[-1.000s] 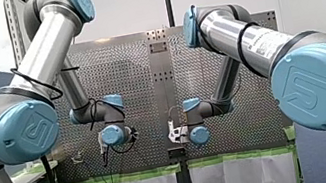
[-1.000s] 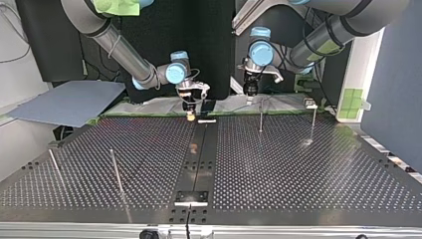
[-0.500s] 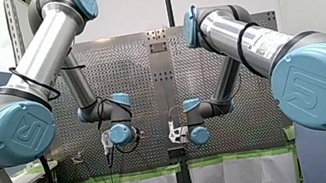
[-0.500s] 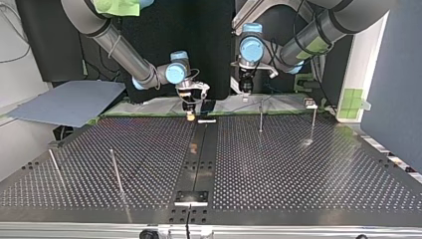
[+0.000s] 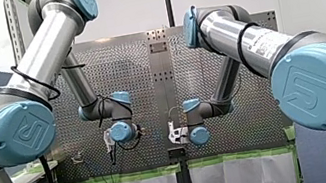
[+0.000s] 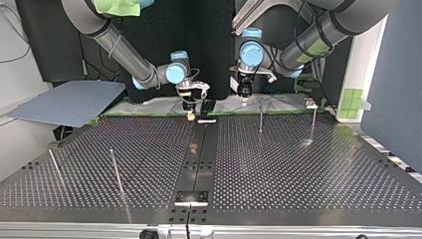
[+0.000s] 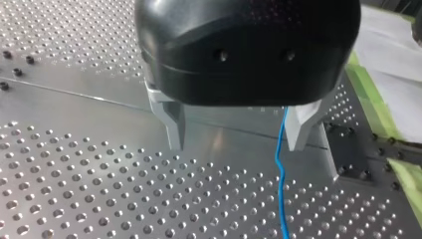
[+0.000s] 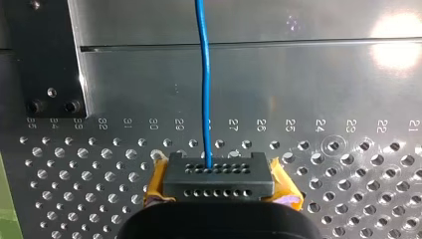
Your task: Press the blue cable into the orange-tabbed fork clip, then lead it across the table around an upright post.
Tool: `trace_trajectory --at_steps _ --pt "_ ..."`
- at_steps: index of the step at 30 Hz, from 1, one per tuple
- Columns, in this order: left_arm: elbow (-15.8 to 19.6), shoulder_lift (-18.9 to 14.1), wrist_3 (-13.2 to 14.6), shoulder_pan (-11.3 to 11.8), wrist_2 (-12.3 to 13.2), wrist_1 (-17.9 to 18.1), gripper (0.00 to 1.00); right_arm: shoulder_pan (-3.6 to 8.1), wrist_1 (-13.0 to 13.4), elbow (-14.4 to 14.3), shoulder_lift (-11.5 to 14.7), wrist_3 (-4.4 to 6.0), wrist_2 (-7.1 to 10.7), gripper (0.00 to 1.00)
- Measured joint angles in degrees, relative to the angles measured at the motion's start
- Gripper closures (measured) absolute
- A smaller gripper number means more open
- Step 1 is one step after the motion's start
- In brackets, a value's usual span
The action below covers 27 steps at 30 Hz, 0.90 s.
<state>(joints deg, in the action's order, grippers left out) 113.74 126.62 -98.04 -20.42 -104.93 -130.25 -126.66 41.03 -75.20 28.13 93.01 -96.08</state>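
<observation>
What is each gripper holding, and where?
Right gripper: shut on the black perforated block that the blue cable enters, yellow pads on its sides. Left gripper: open, holds nothing.

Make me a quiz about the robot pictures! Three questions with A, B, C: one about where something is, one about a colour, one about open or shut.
1. Where does the cable run at my left gripper? A) between its fingers, near one B) round a post C) on the grey sheet
2. What colour is the cable? A) red B) blue C) green
3. My left gripper is: A) open B) shut on a post C) shut on the cable
Answers: 1 A, the left wrist view shows it hanging just inside one finger; 2 B, both wrist views show it blue; 3 A, its metal fingers stand wide apart.
</observation>
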Motion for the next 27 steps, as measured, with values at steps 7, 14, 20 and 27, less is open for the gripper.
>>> trace_trajectory --at_steps 7,14,20,27 --pt "0.02 0.04 -0.20 0.02 0.03 -0.49 0.00 0.00 -0.03 0.01 -0.02 0.16 0.05 1.00" --pt "-0.83 0.28 -0.22 0.13 -0.56 -1.33 0.00 0.37 0.17 0.25 0.01 0.54 0.14 1.00" --pt "-3.50 2.75 1.02 -0.21 -2.41 -3.75 0.00 0.76 -0.05 0.33 0.03 0.75 0.44 1.00" --pt "-7.40 6.38 1.93 -0.47 -6.04 -5.80 0.00 0.81 -0.54 0.43 -0.01 0.53 0.68 1.00"
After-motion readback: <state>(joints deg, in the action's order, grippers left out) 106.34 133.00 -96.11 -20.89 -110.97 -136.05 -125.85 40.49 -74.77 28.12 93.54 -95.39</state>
